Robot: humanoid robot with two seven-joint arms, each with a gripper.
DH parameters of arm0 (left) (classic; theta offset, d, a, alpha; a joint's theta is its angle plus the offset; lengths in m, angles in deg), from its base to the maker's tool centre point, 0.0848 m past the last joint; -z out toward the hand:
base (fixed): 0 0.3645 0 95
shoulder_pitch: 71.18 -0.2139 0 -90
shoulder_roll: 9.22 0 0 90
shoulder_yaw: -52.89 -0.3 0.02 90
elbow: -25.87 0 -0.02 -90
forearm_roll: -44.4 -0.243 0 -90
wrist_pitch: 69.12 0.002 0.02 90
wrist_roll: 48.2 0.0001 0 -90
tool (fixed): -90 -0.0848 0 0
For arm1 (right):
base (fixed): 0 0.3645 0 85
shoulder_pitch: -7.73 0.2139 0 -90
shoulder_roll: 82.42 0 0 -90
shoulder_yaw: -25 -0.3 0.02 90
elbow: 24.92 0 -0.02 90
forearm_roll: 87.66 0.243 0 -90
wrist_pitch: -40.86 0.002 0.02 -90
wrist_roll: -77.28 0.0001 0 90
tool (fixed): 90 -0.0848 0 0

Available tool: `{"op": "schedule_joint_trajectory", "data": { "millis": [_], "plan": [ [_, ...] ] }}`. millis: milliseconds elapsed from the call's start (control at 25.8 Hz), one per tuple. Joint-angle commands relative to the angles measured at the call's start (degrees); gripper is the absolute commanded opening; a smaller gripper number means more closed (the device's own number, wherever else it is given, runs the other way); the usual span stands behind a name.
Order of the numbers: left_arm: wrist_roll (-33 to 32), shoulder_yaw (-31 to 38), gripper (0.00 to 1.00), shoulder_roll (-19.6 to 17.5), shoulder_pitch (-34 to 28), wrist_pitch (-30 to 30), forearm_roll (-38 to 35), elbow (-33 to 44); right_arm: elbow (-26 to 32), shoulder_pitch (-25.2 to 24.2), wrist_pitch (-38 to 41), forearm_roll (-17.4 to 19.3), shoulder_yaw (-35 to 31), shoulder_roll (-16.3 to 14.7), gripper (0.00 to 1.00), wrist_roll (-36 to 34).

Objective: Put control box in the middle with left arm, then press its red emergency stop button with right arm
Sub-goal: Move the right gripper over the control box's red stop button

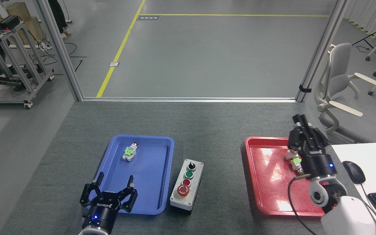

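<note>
The control box (187, 186) rests flat on the bench (214, 130), touching or just beside the right rim of the blue tray (155, 143) and well apart from the red tray (256, 182). It lies lengthwise away from me, slightly slanted: black knob (191, 165) farthest, then green button (189, 175), small red button (186, 182), and the red emergency stop button (183, 190) nearest me on its yellow collar. In my judgement the box sits left of the true middle of the bare gap between the trays, yet it is clear of both trays' contents and reachable from either side, so I take the placing step as done or nearly so.

My left tool (113, 187) hovers over the near left corner of the blue tray, fingers spread wide and holding nothing. It stands apart from the box, which leaves the approach clear.

My right tool (300, 122) is raised over the far right part of the red tray, above the loose switch parts (294, 160) lying there, its cable loop trailing below. Its fingers appear drawn close together, but they are seen edge-on and dark, so I cannot tell whether it is closed; I see nothing in it.

Finding: the press is not yet made. The right tool must cross the red tray toward the near end of the box and come down squarely on the largest button, not the small red one beside it. Risk noted: an off-centre push could slide or tip the unsecured box.
</note>
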State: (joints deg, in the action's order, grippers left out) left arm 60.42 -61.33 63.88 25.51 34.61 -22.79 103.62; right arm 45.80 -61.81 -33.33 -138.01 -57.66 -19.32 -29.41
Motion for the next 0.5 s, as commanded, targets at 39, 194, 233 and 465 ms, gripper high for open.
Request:
{"op": "schedule_joint_trajectory", "data": {
  "millis": [39,194,233,465],
  "plan": [
    [-0.69,3.56,0.98,-1.12,2.1,-5.64,0.74,-2.35,-2.96,5.99,-0.17,0.07,17.17,0.89,0.0,-0.27],
    [-4.82,11.65,0.99,-1.29,3.24,-14.34,0.66,-3.75,-5.07,7.4,-0.43,1.04,24.03,5.45,0.0,0.09],
    [-5.7,13.58,0.99,-1.29,3.68,-16.8,0.74,-4.37,-5.24,7.31,-0.08,1.04,24.56,6.6,0.0,0.17],
    [-7.54,22.64,0.99,-1.03,4.82,-24.72,1.18,-6.92,-5.95,7.57,0.53,0.95,32.56,9.94,0.0,5.45]
  ]
}}
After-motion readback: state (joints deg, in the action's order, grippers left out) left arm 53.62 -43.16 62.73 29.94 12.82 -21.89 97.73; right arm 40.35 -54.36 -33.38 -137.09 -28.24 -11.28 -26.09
